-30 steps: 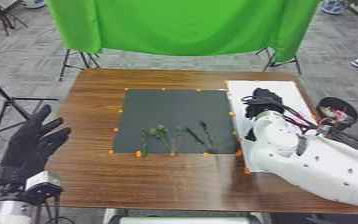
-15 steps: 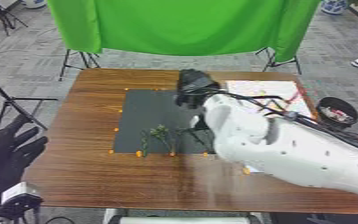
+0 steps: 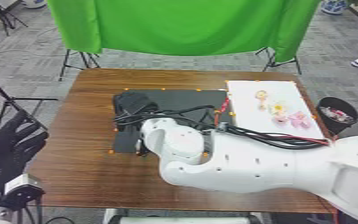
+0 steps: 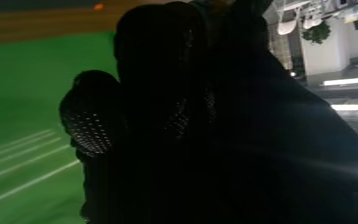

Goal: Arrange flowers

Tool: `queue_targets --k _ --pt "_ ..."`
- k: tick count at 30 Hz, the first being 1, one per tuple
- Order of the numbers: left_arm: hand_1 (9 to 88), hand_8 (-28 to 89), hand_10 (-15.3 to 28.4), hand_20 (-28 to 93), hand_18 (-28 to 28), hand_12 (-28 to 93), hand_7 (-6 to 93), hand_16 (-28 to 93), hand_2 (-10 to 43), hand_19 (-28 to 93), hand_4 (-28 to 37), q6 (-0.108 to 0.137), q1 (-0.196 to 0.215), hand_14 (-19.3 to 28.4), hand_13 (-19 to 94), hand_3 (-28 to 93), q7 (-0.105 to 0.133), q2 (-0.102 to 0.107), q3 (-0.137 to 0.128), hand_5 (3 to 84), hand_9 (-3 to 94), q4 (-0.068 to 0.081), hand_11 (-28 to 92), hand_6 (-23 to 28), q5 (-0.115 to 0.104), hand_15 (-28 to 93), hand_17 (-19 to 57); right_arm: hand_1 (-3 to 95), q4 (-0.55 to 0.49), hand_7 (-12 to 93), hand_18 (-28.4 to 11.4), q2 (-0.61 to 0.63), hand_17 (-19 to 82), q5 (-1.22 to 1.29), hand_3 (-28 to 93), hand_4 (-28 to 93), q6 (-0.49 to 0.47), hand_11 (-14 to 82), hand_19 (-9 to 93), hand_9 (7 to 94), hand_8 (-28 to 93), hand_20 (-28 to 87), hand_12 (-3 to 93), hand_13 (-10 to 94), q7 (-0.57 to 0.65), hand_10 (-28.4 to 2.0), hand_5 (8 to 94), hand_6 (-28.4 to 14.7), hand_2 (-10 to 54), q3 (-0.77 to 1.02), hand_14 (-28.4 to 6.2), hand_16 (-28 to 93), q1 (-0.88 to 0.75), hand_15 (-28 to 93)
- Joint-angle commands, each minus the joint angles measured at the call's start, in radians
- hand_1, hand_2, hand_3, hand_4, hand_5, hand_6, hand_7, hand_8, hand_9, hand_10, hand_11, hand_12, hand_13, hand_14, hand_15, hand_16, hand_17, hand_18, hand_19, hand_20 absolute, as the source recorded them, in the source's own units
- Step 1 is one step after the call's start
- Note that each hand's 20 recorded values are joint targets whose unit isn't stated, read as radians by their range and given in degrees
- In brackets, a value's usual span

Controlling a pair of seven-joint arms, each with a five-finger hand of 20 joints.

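In the head view, the left hand point(image 3: 11, 150) is down by the near left corner of the table, with its fingers spread out and holding nothing. The big white arm point(image 3: 246, 165) on the right goes sideways over the table now. Half a second ago its hand was nearer the middle of the dark mat point(image 3: 198, 97), and before that it was on the white sheet point(image 3: 282, 89). Now the right hand point(image 3: 135, 104) is over the mat's left side, close to that edge. I can't tell if its fingers are open or closed. The arm now covers the spot where I saw the green stems.

There is brown wood between the left hand's fingers and the mat. The flowers, some pink point(image 3: 298, 119) and one yellow point(image 3: 278, 107), lie on the sheet, well apart from both hands. The arm has moved off them, so I can see them again.

The table point(image 3: 95, 175) is brown and shiny. A black bin point(image 3: 335, 125) stands just beside its right edge. Farther back, a green cloth point(image 3: 184, 25) hangs over the gray floor point(image 3: 175, 62).

In the right wrist view, the green cloth is behind the black glove, and bright lights point(image 4: 351, 81) shine in the room.
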Motion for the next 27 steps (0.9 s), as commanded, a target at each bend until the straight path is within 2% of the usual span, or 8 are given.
queue_targets --k 1,6,7,13,14,15,21,27 --pt "27.9 -7 18.2 1 28.4 11 7.3 -12 6.3 50 -21.4 -0.064 -0.15 27.3 18 63 -0.068 0.01 0.052 31.4 26.7 0.039 23 7.2 0.048 55 -10.3 56.8 0.054 19 -12.0 -0.039 58 0.008 73 -28 -0.012 20.0 93 93.1 5 0 26.6 87 0.078 -8.1 81.0 0.6 -9.0 -0.046 -5.4 19 -0.002 48" --pt "28.0 -7 18.1 1 28.4 11 7.3 -12 6.4 50 -21.5 -0.084 -0.176 27.2 18 63 -0.116 -0.011 0.046 31.3 26.7 0.039 23 7.2 0.07 55 -10.2 56.5 0.085 19 -12.3 -0.043 57 -0.005 73 -28 -0.053 20.9 93 93.1 5 1 26.0 87 0.106 -8.0 80.4 1.0 -8.9 -0.003 -5.4 19 -0.07 48" --pt "28.0 -7 18.1 1 28.4 11 7.3 -12 6.4 50 -21.4 -0.08 -0.172 27.2 18 63 -0.102 -0.005 0.048 31.4 26.6 0.038 23 7.2 0.067 55 -10.2 56.4 0.087 19 -12.3 -0.043 57 0.002 73 -28 -0.051 21.2 93 93.0 4 2 25.9 87 0.11 -8.0 80.4 1.0 -8.7 -0.008 -5.4 19 -0.064 48" --pt "28.1 -7 18.1 1 28.4 11 7.3 -12 6.4 50 -21.4 -0.11 -0.226 27.1 18 63 -0.152 -0.02 0.056 31.4 26.6 0.05 23 7.3 0.09 55 -10.2 56.2 0.107 19 -12.4 -0.053 57 0.02 71 -28 -0.058 22.7 93 92.6 4 3 25.0 87 0.131 -8.1 79.6 1.4 -8.0 0.015 -5.3 19 -0.084 48" --pt "28.1 -7 18.1 1 28.4 11 7.3 -12 6.4 50 -21.4 -0.104 -0.224 27.2 18 63 -0.147 -0.016 0.058 31.4 26.6 0.049 23 7.3 0.089 55 -10.2 56.2 0.107 19 -12.4 -0.056 57 0.021 71 -28 -0.061 22.9 93 92.5 4 3 24.7 87 0.134 -8.1 79.5 1.4 -7.9 0.015 -5.3 19 -0.083 48" --pt "28.1 -7 18.1 1 28.4 11 7.4 -12 6.4 50 -21.4 -0.086 -0.211 27.2 18 63 -0.119 0.015 0.061 31.4 26.6 0.049 23 7.2 0.065 55 -10.2 56.1 0.109 19 -12.4 -0.058 57 0.021 71 -28 -0.063 23.1 93 92.5 4 3 24.5 87 0.13 -8.2 79.5 1.4 -7.8 0.013 -5.4 19 -0.082 48" --pt "28.2 -7 18.1 1 28.4 11 7.5 -12 6.4 50 -21.5 -0.089 -0.231 27.2 18 63 -0.113 0.019 0.076 31.3 26.6 0.055 24 7.3 0.062 55 -10.2 54.8 0.11 18 -12.4 -0.06 57 0.028 70 -28 -0.077 24.0 93 91.8 3 3 23.7 86 0.146 -8.4 78.8 1.0 -8.1 0.015 -5.7 19 -0.082 49" --pt "28.2 -7 18.1 1 28.4 11 7.5 -12 6.4 50 -21.4 -0.088 -0.212 27.2 18 63 -0.109 0.01 0.069 31.4 26.5 0.05 24 7.3 0.063 56 -10.3 51.7 0.103 18 -12.2 -0.062 56 0.048 70 -28 -0.111 26.4 93 90.4 3 2 20.4 85 0.149 -9.7 75.4 -0.3 -9.3 0.05 -6.0 18 -0.104 49"
